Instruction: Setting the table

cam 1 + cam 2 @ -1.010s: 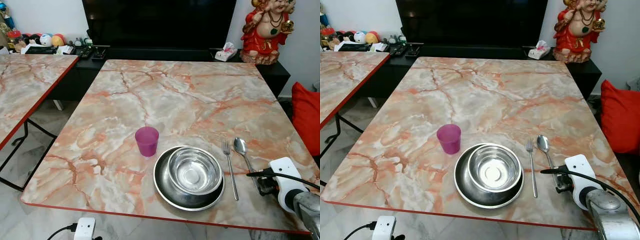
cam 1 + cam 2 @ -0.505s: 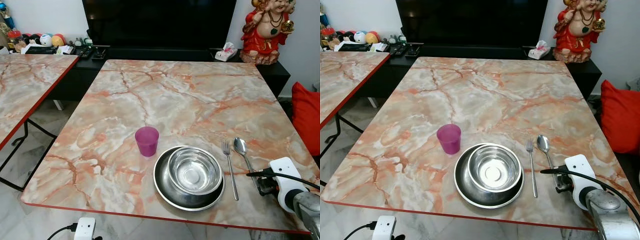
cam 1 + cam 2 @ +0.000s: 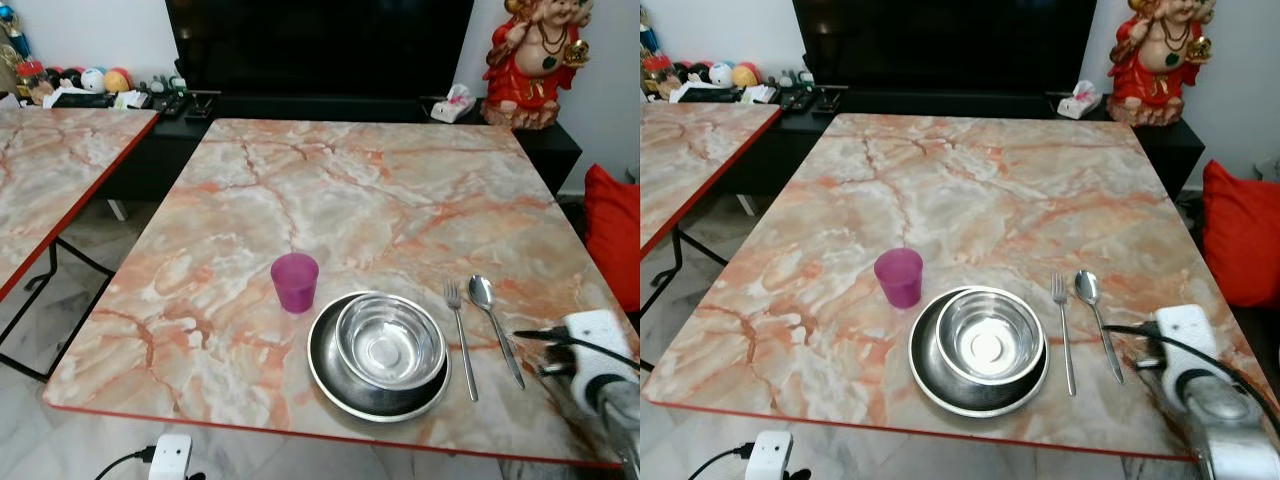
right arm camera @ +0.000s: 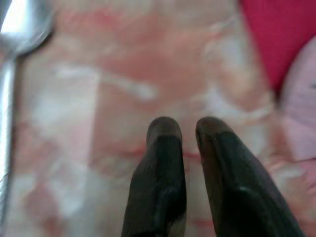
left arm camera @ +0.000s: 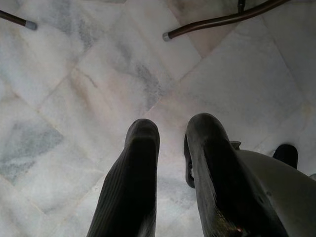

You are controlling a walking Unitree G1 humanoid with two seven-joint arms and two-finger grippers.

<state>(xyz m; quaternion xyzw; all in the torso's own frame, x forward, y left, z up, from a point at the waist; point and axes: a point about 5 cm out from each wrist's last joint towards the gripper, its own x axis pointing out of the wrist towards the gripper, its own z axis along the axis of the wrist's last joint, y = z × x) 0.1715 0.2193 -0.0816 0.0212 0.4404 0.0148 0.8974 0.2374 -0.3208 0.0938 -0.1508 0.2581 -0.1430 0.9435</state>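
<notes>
On the marble table (image 3: 330,190), near its front edge, a steel bowl (image 3: 389,342) sits inside a steel plate (image 3: 325,370). A purple cup (image 3: 294,281) stands just left of and behind them. A fork (image 3: 460,335) and a spoon (image 3: 493,322) lie side by side to the right of the plate. My right gripper (image 3: 545,352) hovers just right of the spoon's handle, blurred. In the right wrist view its fingers (image 4: 165,143) are close together with nothing between them, and the spoon (image 4: 10,44) lies off to one side. My left gripper (image 5: 170,131) hangs over the floor.
A second marble table (image 3: 50,170) stands to the left across a gap. Behind are a dark TV console (image 3: 300,105), a tissue pack (image 3: 455,102) and a red figurine (image 3: 530,60). A red cushion (image 3: 612,230) lies at the right. The white box (image 3: 170,455) over the floor is part of my left gripper.
My right gripper has come off the end of the spoon's handle and moved to the right. The spoon now lies free on the table.
</notes>
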